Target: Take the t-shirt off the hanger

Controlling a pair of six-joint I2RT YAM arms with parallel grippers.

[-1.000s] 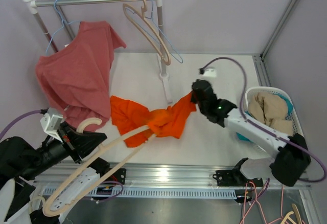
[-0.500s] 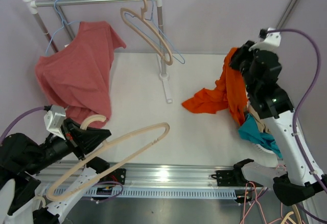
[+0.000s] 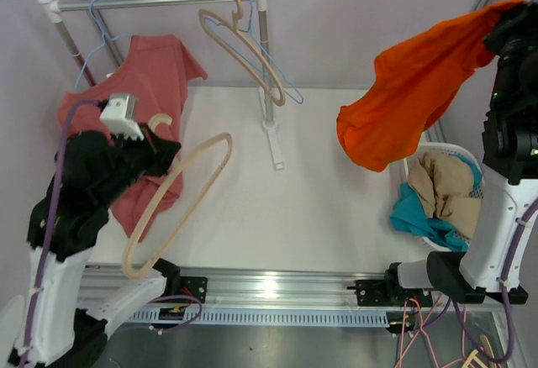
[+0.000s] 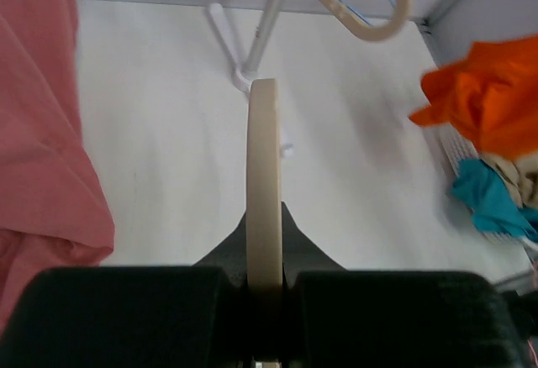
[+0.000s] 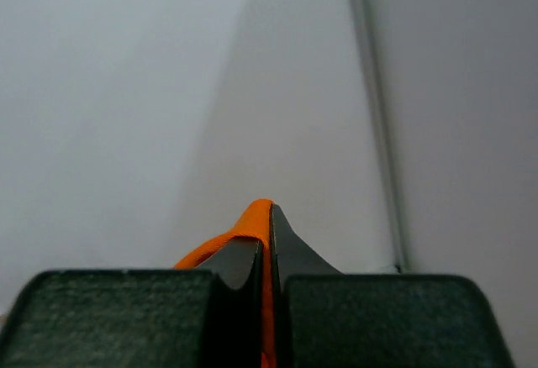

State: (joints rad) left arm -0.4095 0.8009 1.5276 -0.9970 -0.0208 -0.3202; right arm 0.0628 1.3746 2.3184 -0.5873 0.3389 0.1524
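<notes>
**Top view:** Since a second ago, my right pincer point(image 3: 504, 17) has hauled the orange t-shirt point(image 3: 412, 91) off the worktop point(image 3: 319, 208) and free of the beige hanger point(image 3: 181, 191). The t-shirt now hangs high, near the right wall, above the laundry basket point(image 3: 433, 240). My left pincer point(image 3: 168, 154), clamped on the hanger, has moved against the pink shirt point(image 3: 143, 74) on the rack point(image 3: 160, 1). A spare hanger point(image 3: 244, 49) dangles from the rack between the arms.

**Left wrist view:** My fingers are tight on the hanger, seen edge-on, with the rack's post ahead.

**Right wrist view:** My fingers are pinched on orange cloth, with only wall beyond.
</notes>
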